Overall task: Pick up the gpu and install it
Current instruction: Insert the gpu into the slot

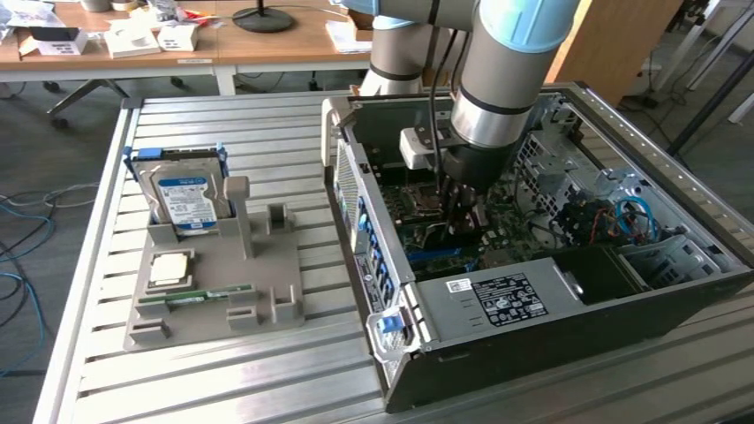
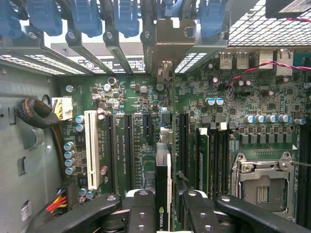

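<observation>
Wrist view, hand (image 2: 166, 206) gripping gpu (image 2: 163, 194) edge-on

GPU (image 2: 164, 187) seen edge-on in wrist view: thin dark card w/ white strip along one side, logo on end nearest camera. Stands upright, clamped betw. two black fingers (image 2: 141, 213), over green motherboard (image 2: 146, 102) amid the long slots, rear bracket end toward case's back wall.

The arm's dark wrist and the claw (image 1: 462, 215) are hiding most of the gpu (image 2: 163, 191) in the exterior view. In the wrist view, the picture's edge is cutting off the card's front end and the claw's fingers (image 2: 141, 213).
</observation>
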You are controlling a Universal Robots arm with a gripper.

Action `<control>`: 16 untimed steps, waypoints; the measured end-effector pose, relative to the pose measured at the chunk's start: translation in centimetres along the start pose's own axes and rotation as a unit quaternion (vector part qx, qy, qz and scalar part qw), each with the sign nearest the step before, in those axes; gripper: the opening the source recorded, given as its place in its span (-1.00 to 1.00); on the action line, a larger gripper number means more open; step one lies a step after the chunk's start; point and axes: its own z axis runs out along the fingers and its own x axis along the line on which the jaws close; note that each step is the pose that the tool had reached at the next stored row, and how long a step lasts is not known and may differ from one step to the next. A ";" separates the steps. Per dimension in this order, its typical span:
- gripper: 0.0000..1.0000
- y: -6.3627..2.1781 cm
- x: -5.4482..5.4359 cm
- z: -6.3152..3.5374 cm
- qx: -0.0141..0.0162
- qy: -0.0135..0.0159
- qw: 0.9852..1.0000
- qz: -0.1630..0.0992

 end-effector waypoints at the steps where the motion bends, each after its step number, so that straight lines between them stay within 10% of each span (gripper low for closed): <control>1: -0.47 0.00 0.0 0.00 0.000 0.000 1.000 0.000; 16: -0.47 0.01 0.0 0.13 0.000 0.000 1.000 0.000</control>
